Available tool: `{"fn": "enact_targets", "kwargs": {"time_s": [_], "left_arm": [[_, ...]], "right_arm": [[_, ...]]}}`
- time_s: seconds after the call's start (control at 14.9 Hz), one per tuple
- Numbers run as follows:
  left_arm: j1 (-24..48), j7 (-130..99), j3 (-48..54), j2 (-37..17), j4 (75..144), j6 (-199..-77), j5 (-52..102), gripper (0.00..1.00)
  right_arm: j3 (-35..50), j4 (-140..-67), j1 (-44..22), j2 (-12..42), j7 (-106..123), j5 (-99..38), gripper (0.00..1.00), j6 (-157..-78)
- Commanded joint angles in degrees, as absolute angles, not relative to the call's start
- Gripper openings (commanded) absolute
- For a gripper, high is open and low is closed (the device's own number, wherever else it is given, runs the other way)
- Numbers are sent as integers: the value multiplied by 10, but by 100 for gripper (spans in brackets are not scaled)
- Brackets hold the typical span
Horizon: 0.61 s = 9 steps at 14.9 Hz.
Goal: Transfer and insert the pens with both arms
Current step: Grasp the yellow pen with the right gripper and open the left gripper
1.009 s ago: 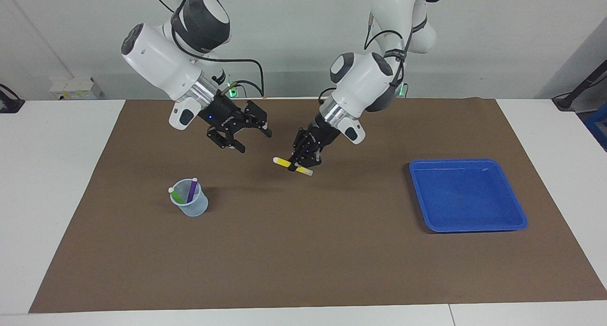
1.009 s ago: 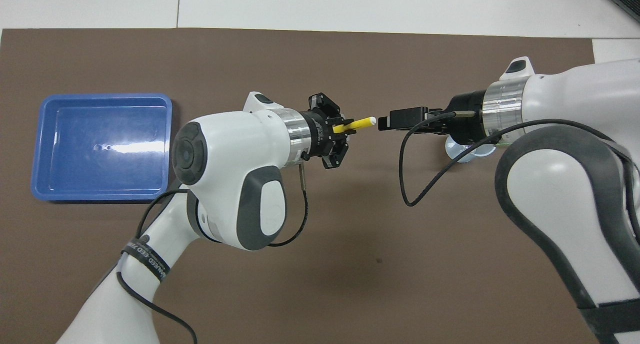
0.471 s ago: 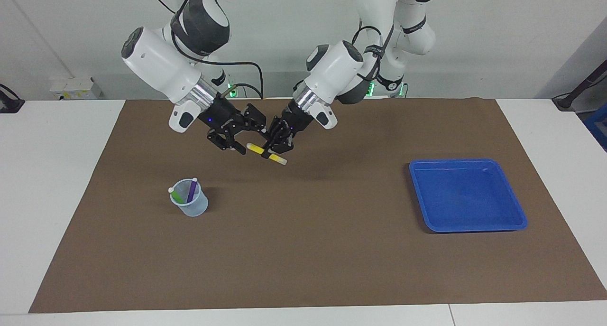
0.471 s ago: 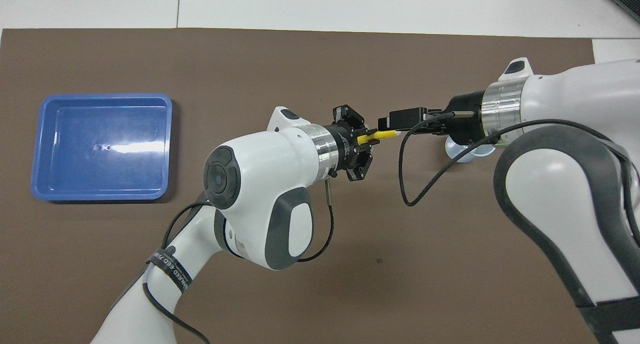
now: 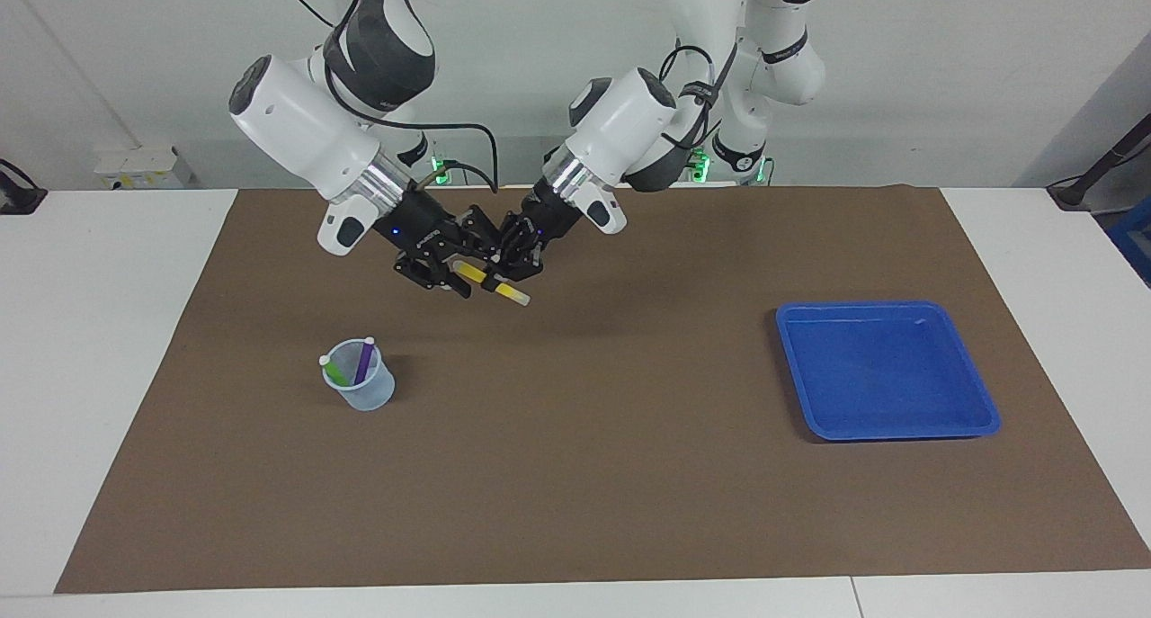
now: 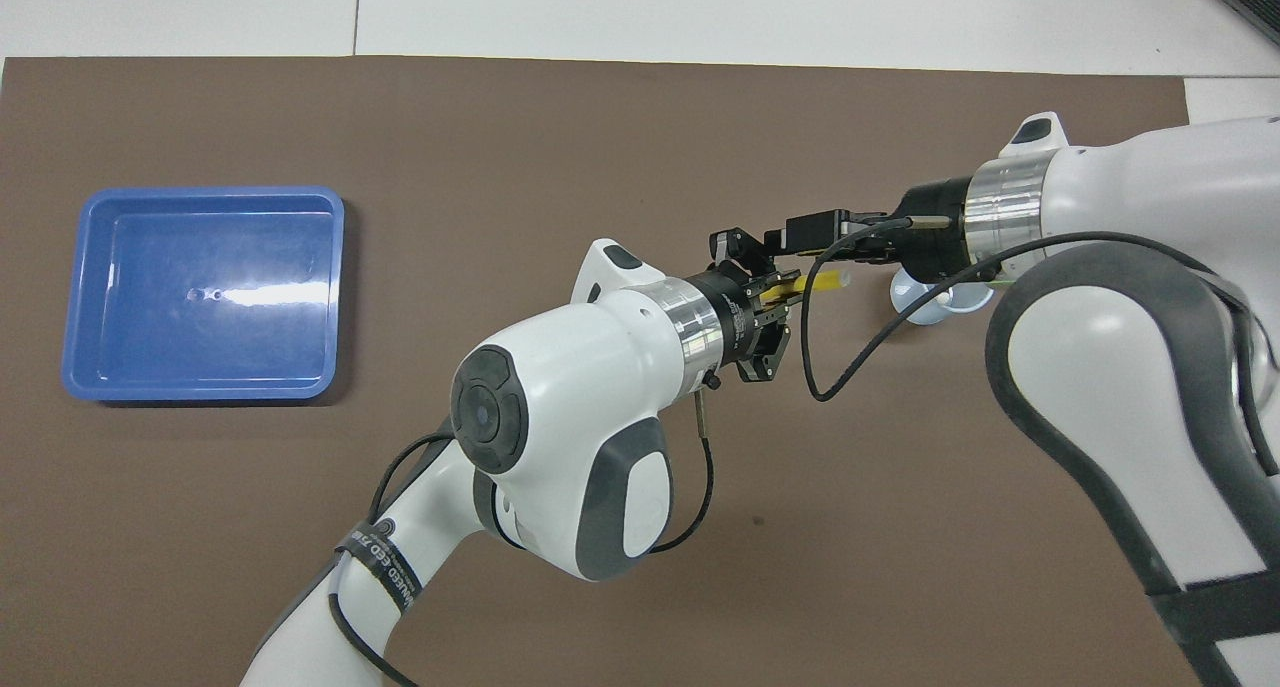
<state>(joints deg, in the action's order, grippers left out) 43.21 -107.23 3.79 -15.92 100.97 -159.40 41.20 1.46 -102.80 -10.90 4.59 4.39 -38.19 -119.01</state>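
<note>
The yellow pen (image 5: 496, 286) hangs slanted in the air over the brown mat, between the two hands. My left gripper (image 5: 506, 274) is shut on its middle. My right gripper (image 5: 456, 267) faces it, open, with the pen's upper end between its fingers. In the overhead view the yellow pen (image 6: 818, 283) bridges the left gripper (image 6: 775, 293) and the right gripper (image 6: 803, 257). The green pen (image 5: 334, 371) and the purple pen (image 5: 363, 360) stand in a translucent cup (image 5: 361, 397) toward the right arm's end of the table.
An empty blue tray (image 5: 886, 375) lies on the brown mat (image 5: 575, 474) toward the left arm's end. In the overhead view the right arm hides most of the cup (image 6: 935, 305). White table borders the mat.
My left arm has carried the yellow pen toward the right gripper, and the pen's end has gone in between that gripper's fingers. Those fingers have narrowed. The cup and tray have not moved.
</note>
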Motion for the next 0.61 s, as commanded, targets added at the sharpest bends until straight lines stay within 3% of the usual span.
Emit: {"fn": "enact_targets", "kwargs": {"time_s": [0.0, 0.2, 0.54], "left_arm": [[440, -1077, 30, -158, 1012, -1620, 424, 0], [434, -1078, 29, -158, 1012, -1624, 424, 0], [438, -1078, 29, -159, 1016, -1636, 426, 0]], "right_arm": [[14, -1016, -87, 46, 71, -373, 68, -1147], [15, -1003, -64, 41, 93, -362, 68, -1103], [15, -1003, -69, 41, 91, -362, 62, -1114]]}}
